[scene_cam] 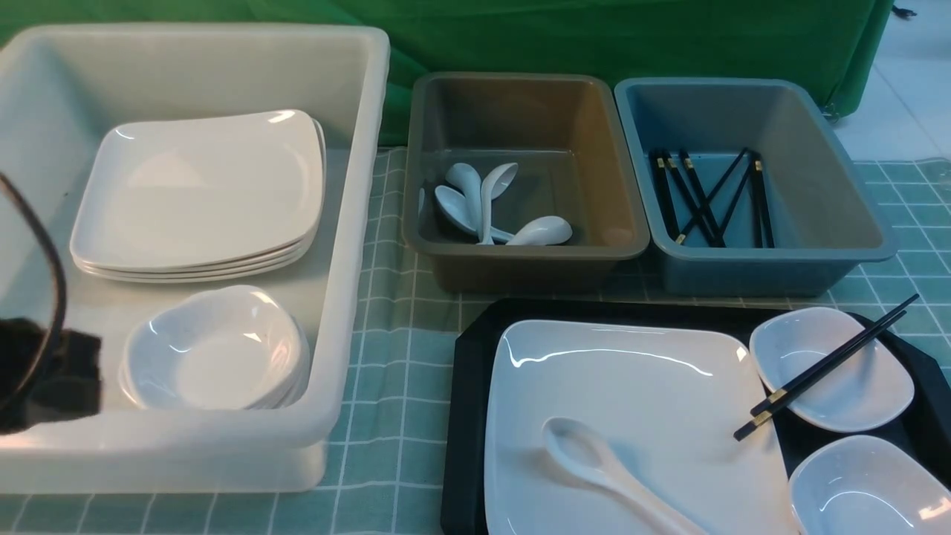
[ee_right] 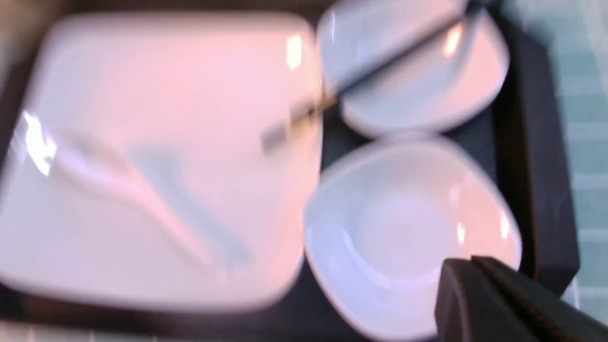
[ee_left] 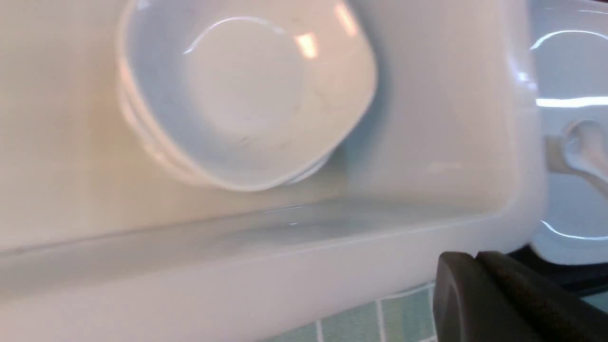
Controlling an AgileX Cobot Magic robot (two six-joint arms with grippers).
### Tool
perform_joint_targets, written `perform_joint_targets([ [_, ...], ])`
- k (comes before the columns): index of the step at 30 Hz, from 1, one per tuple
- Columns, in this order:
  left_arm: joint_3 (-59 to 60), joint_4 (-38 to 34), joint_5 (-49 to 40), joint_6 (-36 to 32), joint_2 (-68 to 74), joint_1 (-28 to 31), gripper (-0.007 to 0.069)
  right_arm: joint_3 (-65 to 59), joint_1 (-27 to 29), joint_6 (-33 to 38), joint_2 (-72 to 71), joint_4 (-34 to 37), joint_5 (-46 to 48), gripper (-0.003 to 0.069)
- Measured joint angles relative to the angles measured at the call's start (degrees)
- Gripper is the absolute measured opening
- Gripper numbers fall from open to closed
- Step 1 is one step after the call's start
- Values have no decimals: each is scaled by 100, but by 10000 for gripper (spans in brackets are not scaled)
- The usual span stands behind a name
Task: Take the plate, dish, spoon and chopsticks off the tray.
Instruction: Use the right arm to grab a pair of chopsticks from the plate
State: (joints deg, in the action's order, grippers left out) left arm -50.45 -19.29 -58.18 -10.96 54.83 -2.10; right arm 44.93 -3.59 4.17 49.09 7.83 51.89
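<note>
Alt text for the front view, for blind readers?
A black tray holds a large white plate with a soup spoon on it and two small dishes, chopsticks lying across the farther one. Behind stand a spoon bin and a chopstick bin; left, a tub of stacked plates.

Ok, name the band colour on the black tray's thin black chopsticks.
Gold; the chopsticks show clearest in front view.

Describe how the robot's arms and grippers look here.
The left gripper and right gripper look alike in their wrist views: matte charcoal-black fingers with rounded tips, no markings visible. In the front view the left arm shows only as a blurred black block at the picture's edge, with a thin black cable curving above it.
</note>
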Motion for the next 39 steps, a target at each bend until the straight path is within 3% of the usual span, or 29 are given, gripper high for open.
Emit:
perform_joint_targets([
  [5,-6,17,233,0,71,-1157,1,891,0,474,1400,626,242,16],
  [9,-6,394,282,331,294,-2103,1,1640,0,250,2482,747,227,29],
  [12,-6,616,354,512,400,-2444,1,1905,0,-79,2889,608,-33,83],
  [14,-6,672,440,539,434,-2565,1,2038,0,-417,3212,417,-144,161],
  [17,-6,742,597,557,454,-2634,0,2161,0,-820,3727,195,-221,333],
  [21,-6,800,767,557,454,-2640,0,2168,0,-1157,4304,145,-368,484],
  [39,-6,1061,939,557,454,-2640,0,2168,112,-2290,5491,67,-1568,514],
])
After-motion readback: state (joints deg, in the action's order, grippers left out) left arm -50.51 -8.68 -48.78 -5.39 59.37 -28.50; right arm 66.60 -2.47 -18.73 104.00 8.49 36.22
